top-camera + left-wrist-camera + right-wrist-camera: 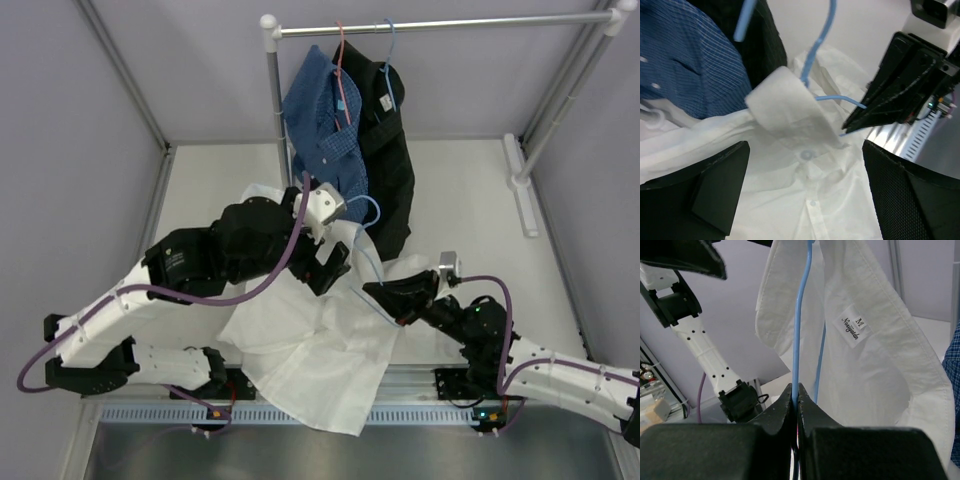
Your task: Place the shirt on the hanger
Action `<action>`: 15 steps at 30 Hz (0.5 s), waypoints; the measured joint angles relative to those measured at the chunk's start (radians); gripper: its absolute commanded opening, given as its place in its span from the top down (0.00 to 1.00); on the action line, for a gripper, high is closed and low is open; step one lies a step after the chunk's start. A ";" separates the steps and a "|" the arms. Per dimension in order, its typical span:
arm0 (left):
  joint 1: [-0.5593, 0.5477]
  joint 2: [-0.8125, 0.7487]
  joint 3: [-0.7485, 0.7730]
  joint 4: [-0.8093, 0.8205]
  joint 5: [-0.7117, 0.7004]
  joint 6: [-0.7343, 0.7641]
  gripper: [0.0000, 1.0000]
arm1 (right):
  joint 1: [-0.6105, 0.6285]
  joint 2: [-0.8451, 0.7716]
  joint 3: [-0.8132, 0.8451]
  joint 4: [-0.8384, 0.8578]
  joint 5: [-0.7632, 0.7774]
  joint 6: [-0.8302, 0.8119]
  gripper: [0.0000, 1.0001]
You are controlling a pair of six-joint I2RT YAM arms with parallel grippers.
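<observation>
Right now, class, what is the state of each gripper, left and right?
Left gripper: open, over the shirt.
Right gripper: closed on the hanger.

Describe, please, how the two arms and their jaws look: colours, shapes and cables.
The left arm and the right arm have white tube-like links joined by bulky black joints. A purple cable runs loosely along each arm. The left arm carries a white camera block at its wrist. The jaws are matte black and wedge-shaped; the left pair shows a fine grid texture on its inner faces.
</observation>
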 measured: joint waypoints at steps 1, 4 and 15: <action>0.000 -0.009 0.003 0.009 -0.027 0.023 0.02 | 0.000 -0.009 0.000 0.000 0.006 -0.006 1.00; -0.001 -0.066 -0.027 0.062 -0.130 0.108 0.02 | 0.000 -0.048 0.000 -0.011 0.019 -0.021 1.00; 0.114 -0.145 -0.126 0.286 0.039 0.492 0.02 | 0.001 -0.292 -0.039 -0.217 0.013 -0.045 1.00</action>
